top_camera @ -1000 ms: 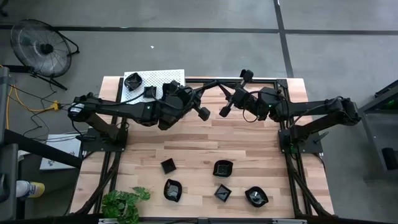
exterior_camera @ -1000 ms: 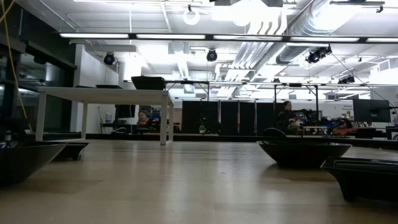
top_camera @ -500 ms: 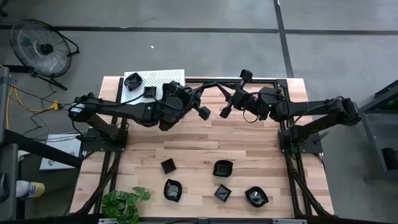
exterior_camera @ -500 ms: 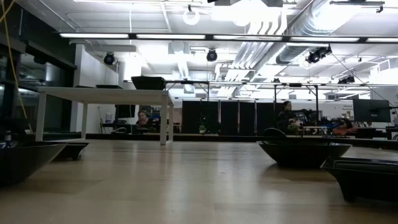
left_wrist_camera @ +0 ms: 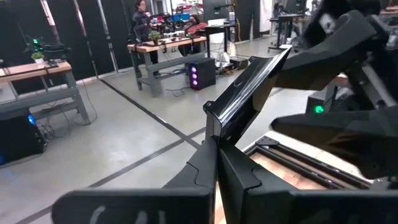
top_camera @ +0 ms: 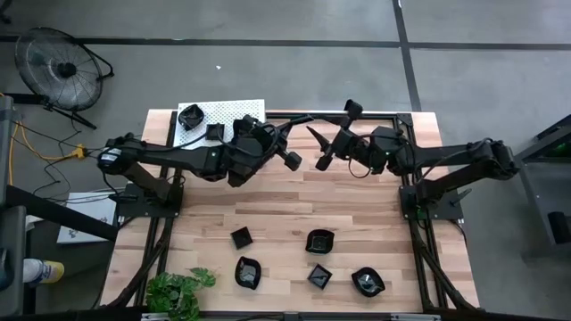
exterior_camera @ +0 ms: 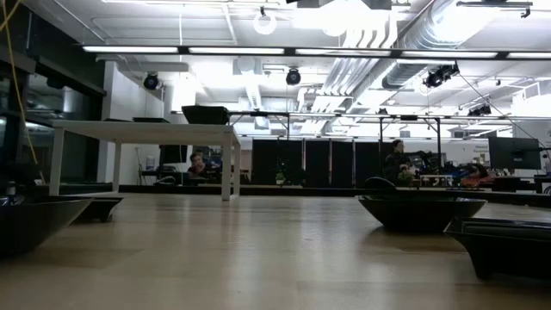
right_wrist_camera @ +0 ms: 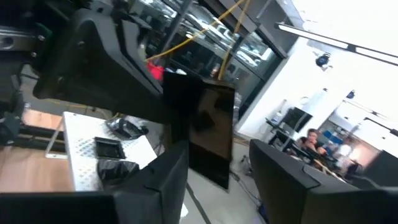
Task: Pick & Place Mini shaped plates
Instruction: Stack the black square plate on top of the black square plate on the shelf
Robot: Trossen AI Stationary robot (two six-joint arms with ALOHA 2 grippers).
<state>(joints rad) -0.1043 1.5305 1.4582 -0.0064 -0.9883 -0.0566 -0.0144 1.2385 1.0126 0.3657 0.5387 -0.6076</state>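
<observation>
The left gripper [top_camera: 302, 124] fingers are clamped on a square black plate [left_wrist_camera: 245, 93], held on edge above the surface [top_camera: 294, 214] at 12 o'clock. The right gripper [top_camera: 332, 135] fingers [right_wrist_camera: 283, 177] stand apart on either side of that plate. Five more plates [top_camera: 319, 242] lie at 6 o'clock; three sit on the white shelf [top_camera: 234, 112] at 11 o'clock.

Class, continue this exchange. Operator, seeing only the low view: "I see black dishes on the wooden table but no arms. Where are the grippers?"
Observer: Raised off the table; the left gripper is shut on a glossy black square plate.
Operator: And the other?
Observer: The right gripper is open, fingers either side of that plate.
Operator: Anything placed?
Observer: Three black dishes sit on the white perforated shelf.
</observation>
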